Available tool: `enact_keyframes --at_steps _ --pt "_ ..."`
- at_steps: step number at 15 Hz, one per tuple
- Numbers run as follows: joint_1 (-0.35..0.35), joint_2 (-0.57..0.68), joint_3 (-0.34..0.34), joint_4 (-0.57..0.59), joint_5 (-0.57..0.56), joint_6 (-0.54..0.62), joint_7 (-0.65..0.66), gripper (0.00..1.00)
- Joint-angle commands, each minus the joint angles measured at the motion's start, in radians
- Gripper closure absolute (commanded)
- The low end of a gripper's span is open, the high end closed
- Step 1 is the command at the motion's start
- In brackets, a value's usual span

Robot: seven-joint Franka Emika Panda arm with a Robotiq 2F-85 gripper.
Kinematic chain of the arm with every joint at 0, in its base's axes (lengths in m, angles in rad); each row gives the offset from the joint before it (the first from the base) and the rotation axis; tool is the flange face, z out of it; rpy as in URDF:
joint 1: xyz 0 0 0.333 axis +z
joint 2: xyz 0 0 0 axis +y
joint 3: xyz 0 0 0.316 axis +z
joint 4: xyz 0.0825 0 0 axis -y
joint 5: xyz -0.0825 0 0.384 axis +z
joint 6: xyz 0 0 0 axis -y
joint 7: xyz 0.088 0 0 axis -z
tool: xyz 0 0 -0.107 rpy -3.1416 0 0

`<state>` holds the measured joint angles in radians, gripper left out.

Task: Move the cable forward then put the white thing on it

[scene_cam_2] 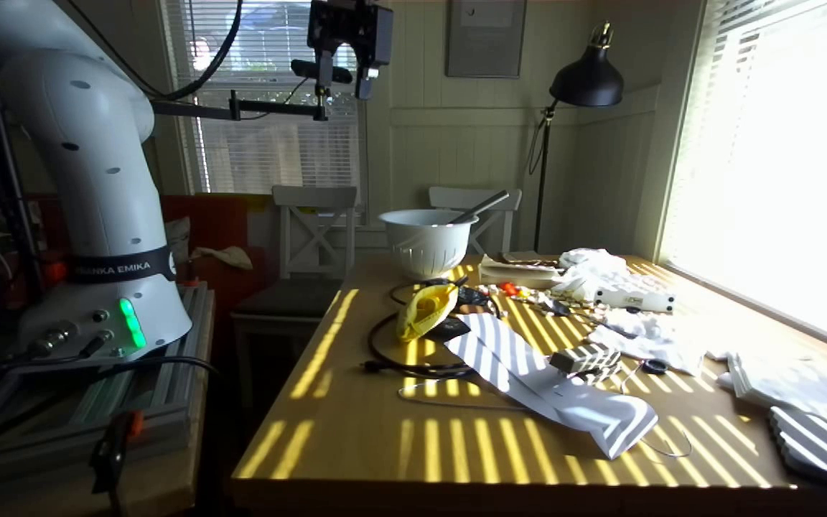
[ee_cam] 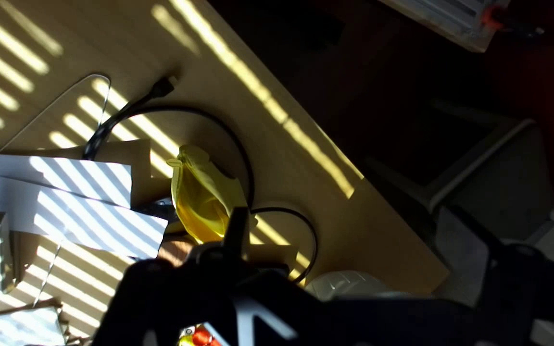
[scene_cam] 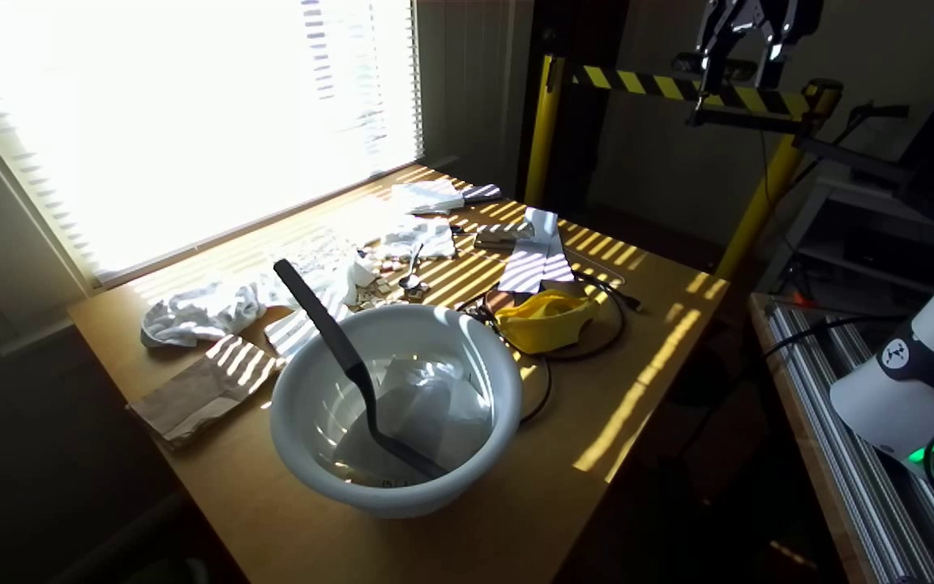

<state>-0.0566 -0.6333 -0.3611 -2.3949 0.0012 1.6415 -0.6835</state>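
Note:
A black cable lies in loops on the wooden table, in both exterior views (scene_cam: 549, 385) (scene_cam_2: 372, 345) and in the wrist view (ee_cam: 231, 130). Part of it runs under a yellow pouch and a white paper strip. Several white things are in view; I cannot tell which is the task's. The white paper strip (scene_cam: 525, 264) lies beside the pouch, also in an exterior view (scene_cam_2: 503, 359) and the wrist view (ee_cam: 99, 221). A white bowl (scene_cam: 293, 442) (scene_cam_2: 424, 248) (ee_cam: 342, 283) stands on the table. My gripper (scene_cam: 739, 77) (scene_cam_2: 344, 82) (ee_cam: 349, 235) is open and empty, high above the table.
The yellow pouch (scene_cam: 544, 320) (scene_cam_2: 428, 312) (ee_cam: 200, 197) sits within the cable loop. A dark-handled utensil (scene_cam: 321, 312) leans out of the bowl. Crumpled white cloths (scene_cam: 199, 312) and a brown folded paper (scene_cam: 203, 389) lie by the window. A lamp (scene_cam_2: 586, 79) stands behind.

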Motion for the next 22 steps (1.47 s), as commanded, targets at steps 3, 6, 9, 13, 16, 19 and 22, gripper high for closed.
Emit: enact_keyframes --at_steps 3,6,9,13,16,19,22 --pt "-0.047 -0.100 0.075 -0.296 -0.158 0.162 -0.024 0.00" --pt "-0.049 -0.120 0.116 -0.440 -0.279 0.323 -0.008 0.00" --pt "-0.028 -0.058 0.112 -0.403 -0.268 0.295 -0.011 0.00" --pt "-0.021 -0.032 0.127 -0.376 -0.274 0.295 -0.014 0.00" --pt "-0.030 0.027 0.126 -0.375 -0.263 0.343 0.051 0.00" --pt "-0.042 0.147 0.139 -0.377 -0.289 0.515 0.182 0.00" --pt "-0.044 0.301 0.177 -0.378 -0.318 0.700 0.303 0.00"
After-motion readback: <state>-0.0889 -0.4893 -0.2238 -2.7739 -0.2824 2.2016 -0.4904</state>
